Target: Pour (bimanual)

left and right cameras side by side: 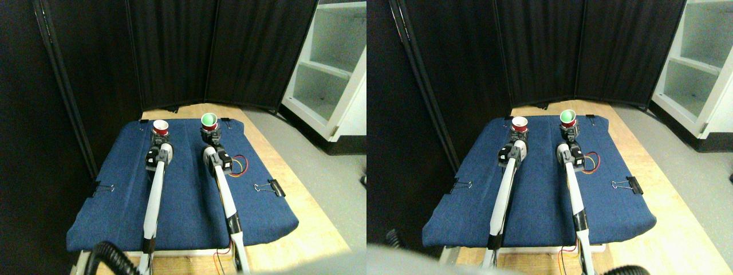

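Observation:
A red cup (161,126) with a white inside stands upright at the far left of the blue cloth (183,195). My left gripper (160,137) sits right at its near side, around its base. A green cup (209,121) stands upright a little to the right, at the far edge of the cloth. My right gripper (211,135) is at its base. Whether either gripper's jaws are closed on its cup is too small to tell. What is inside the cups cannot be seen.
The cloth is pinned to a wooden table (309,229) with black binder clips (275,187). Black curtain panels (172,51) stand close behind. A white shelf unit (332,63) is at the right. Red and yellow wires (239,165) loop beside my right arm.

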Available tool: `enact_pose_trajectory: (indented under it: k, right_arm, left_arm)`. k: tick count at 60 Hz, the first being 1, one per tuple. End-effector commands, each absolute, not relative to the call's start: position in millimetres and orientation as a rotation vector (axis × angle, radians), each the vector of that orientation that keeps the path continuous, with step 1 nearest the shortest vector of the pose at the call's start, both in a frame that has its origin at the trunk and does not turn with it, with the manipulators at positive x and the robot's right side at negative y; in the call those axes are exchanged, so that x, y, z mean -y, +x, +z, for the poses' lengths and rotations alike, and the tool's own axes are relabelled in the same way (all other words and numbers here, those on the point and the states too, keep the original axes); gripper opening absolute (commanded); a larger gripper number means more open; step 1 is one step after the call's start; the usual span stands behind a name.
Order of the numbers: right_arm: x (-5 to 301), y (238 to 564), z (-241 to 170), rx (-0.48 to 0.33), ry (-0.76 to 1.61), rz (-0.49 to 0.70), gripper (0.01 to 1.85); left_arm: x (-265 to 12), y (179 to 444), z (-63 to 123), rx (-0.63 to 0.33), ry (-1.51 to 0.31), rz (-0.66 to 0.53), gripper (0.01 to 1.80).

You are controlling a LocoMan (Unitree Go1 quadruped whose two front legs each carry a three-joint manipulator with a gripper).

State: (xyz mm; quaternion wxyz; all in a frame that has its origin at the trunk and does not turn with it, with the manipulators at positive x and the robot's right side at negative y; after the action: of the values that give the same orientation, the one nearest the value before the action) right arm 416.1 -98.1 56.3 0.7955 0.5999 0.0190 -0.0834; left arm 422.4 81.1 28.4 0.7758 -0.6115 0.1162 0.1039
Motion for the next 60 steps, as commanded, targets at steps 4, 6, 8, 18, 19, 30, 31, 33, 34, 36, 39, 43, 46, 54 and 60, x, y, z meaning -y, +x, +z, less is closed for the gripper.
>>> enact_pose_trajectory:
  k: [4, 6, 8, 18, 19, 30, 31, 33, 34, 36, 39, 43, 46, 54, 60]
  right_arm:
    - [93, 422, 74, -0.009, 1.310, -0.103, 0.33]
    - [93, 423, 76, -0.006, 1.305, -0.098, 0.33]
    - [93, 424, 77, -0.004, 1.306, -0.094, 0.33]
    - [93, 425, 88, 0.003, 1.288, -0.083, 0.33]
    - [93, 425, 89, 0.004, 1.288, -0.084, 0.33]
    - [95, 427, 96, 0.009, 1.268, -0.069, 0.33]
    - [95, 427, 96, 0.007, 1.261, -0.061, 0.33]
    - [95, 428, 98, 0.006, 1.257, -0.058, 0.33]
    - [95, 428, 98, 0.006, 1.256, -0.055, 0.33]
    - [95, 428, 99, 0.007, 1.251, -0.049, 0.33]
    - [96, 430, 100, 0.007, 1.243, -0.042, 0.33]
    - [96, 431, 103, 0.004, 1.223, -0.048, 0.33]
    - [96, 432, 105, -0.001, 1.208, -0.036, 0.33]
    - [94, 433, 113, -0.005, 1.181, -0.010, 0.33]
    - [93, 436, 120, -0.008, 1.170, 0.009, 0.33]
  left_arm:
    - [-69, 428, 42.2, -0.246, -1.336, 0.182, 0.33]
    - [-67, 428, 43.2, -0.252, -1.333, 0.179, 0.33]
    - [-66, 428, 44.5, -0.251, -1.334, 0.183, 0.33]
    - [-58, 432, 50.5, -0.262, -1.333, 0.171, 0.33]
    - [-56, 433, 51.5, -0.266, -1.332, 0.166, 0.33]
    - [-47, 435, 58.6, -0.278, -1.330, 0.154, 0.33]
    - [-47, 436, 58.6, -0.281, -1.331, 0.152, 0.33]
    - [-46, 436, 58.5, -0.284, -1.333, 0.151, 0.33]
    - [-46, 436, 58.6, -0.283, -1.331, 0.152, 0.33]
    - [-45, 436, 58.9, -0.282, -1.330, 0.155, 0.33]
    - [-44, 437, 59.9, -0.282, -1.334, 0.160, 0.33]
    - [-42, 437, 62.2, -0.296, -1.342, 0.149, 0.33]
    - [-40, 437, 64.1, -0.300, -1.338, 0.138, 0.33]
    - [-37, 437, 67.3, -0.306, -1.347, 0.138, 0.33]
    - [-36, 437, 67.2, -0.307, -1.351, 0.143, 0.33]
